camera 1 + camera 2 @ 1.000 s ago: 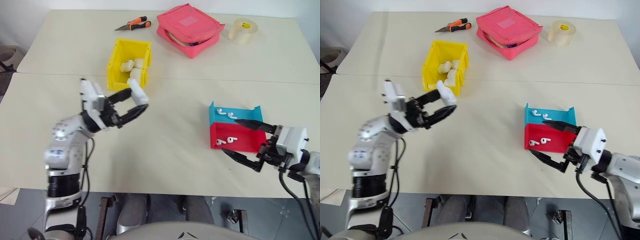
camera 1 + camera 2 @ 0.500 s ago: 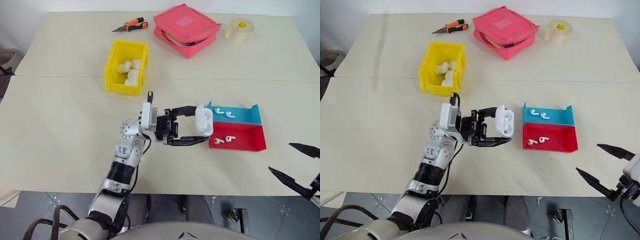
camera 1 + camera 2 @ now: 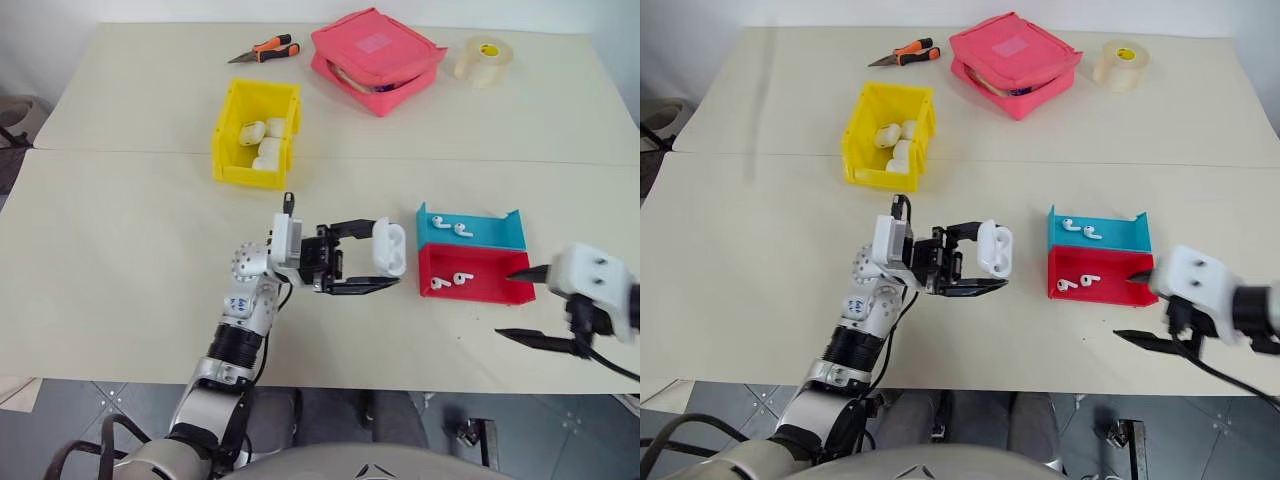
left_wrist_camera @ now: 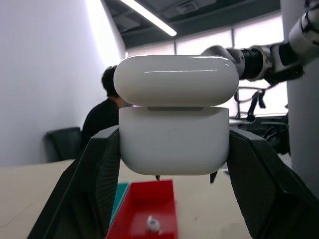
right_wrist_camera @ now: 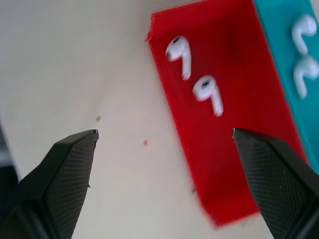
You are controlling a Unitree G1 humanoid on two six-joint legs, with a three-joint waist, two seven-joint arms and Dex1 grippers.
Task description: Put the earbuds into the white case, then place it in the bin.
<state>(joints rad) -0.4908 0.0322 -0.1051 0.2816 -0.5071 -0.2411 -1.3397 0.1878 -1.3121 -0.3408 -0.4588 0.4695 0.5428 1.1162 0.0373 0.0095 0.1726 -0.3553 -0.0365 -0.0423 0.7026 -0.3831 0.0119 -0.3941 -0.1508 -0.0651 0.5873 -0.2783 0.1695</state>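
Observation:
My left gripper is shut on the white case, held above the table just left of the two trays. Seen along the left wrist, the case sits between both fingers with its lid uppermost. Two earbuds lie in the red tray and two more earbuds in the blue tray. My right gripper is open, empty, by the red tray's near right corner; its wrist view shows the red tray's earbuds ahead of the fingertips. The yellow bin stands farther back on the left.
Several white cases lie in the bin. A pink pouch, a tape roll and orange-handled pliers sit along the far edge. A person sits in the background of the left wrist view.
My left gripper has carried the case from beside the bin rightward to the trays. The right gripper swung away to the right, then came back to the red tray's corner.

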